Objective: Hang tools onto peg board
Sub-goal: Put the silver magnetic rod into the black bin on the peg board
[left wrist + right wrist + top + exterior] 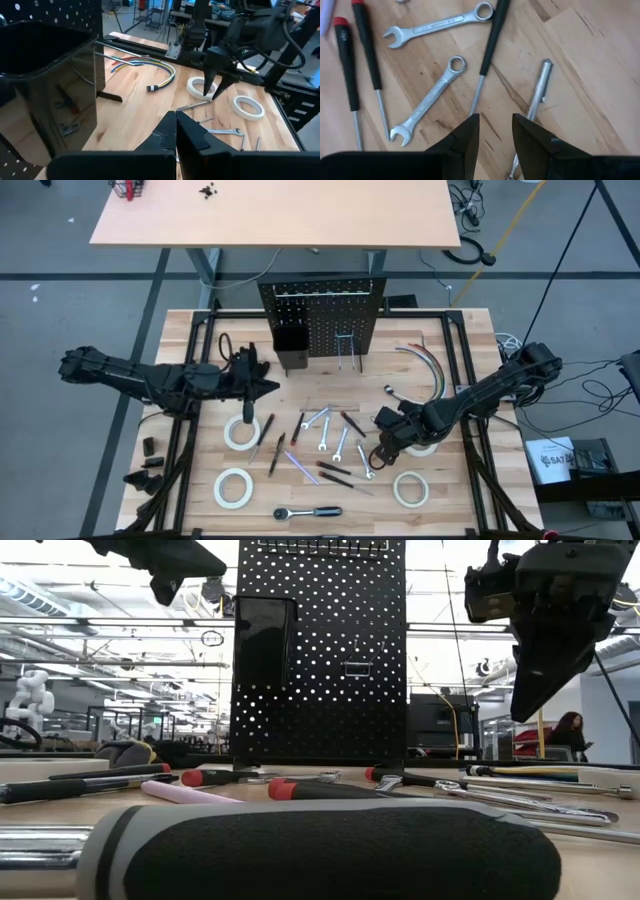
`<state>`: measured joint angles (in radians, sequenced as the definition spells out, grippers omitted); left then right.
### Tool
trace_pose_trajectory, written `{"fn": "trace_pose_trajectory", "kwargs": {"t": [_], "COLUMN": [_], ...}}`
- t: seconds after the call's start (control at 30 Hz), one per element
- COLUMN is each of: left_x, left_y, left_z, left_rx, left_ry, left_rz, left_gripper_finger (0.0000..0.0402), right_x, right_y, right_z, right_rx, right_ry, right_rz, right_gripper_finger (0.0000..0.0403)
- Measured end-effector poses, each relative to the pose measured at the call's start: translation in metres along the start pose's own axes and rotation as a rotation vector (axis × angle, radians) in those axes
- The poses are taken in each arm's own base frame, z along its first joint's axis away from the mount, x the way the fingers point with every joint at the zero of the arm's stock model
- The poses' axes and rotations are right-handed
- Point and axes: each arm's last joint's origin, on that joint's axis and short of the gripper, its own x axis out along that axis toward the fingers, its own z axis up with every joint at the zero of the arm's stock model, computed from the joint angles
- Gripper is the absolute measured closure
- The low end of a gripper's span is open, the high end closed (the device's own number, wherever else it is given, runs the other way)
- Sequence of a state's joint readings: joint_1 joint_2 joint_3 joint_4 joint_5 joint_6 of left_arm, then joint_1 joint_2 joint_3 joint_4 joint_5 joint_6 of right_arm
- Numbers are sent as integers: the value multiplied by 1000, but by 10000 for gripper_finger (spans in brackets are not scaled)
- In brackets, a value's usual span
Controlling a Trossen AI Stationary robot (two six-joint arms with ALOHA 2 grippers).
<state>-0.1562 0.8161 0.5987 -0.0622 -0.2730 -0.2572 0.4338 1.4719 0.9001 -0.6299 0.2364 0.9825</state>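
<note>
The upright black perforated metal peg board [322, 315] stands at twelve o'clock on the tan wooden tabletop [455, 335]. Small silver open-end wrenches [330, 433] lie at centre. The left gripper [268, 387] sits at nine o'clock, the right gripper [380, 448] at four.

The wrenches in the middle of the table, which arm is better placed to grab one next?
Probably the right. The right gripper hangs open directly over the wrenches, fingers pointing down at them. The left gripper sits shut and empty farther back, beside the peg board bin.
</note>
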Motion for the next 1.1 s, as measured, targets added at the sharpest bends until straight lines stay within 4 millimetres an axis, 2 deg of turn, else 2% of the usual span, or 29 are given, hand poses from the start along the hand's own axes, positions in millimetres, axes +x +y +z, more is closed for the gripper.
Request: {"fn": "trace_pose_trajectory", "kwargs": {"t": [0.13, 0.23, 0.37, 0.5, 0.7, 0.9, 1.1], "left_x": [0, -1, -4, -13, -28, -21, -14], "left_y": [-1, -1, -4, -5, 5, 7, 15], "left_z": [-3, -12, -19, -20, -40, -57, -72], "left_rx": [-45, -75, -58, -42, -49, -51, -112], "left_ry": [44, 147, 213, 103, -27, -172, -144], "left_rz": [-39, -83, -115, -147, -156, -223, -164], "left_gripper_finger": [402, 402, 401, 401, 402, 402, 402], "right_x": [0, -1, -1, -1, -1, -1, 1], "right_y": [2, 4, 4, 4, 3, 3, 0], "right_z": [-1, -1, -1, -1, 0, 1, 5], "right_rx": [-11, -10, -4, 31, 42, 45, 71], "right_ry": [-5, -7, -11, -12, -41, -58, -66], "right_rz": [14, 27, 32, 31, 11, -3, -13], "right_gripper_finger": [293, 293, 293, 293, 293, 293, 293]}}
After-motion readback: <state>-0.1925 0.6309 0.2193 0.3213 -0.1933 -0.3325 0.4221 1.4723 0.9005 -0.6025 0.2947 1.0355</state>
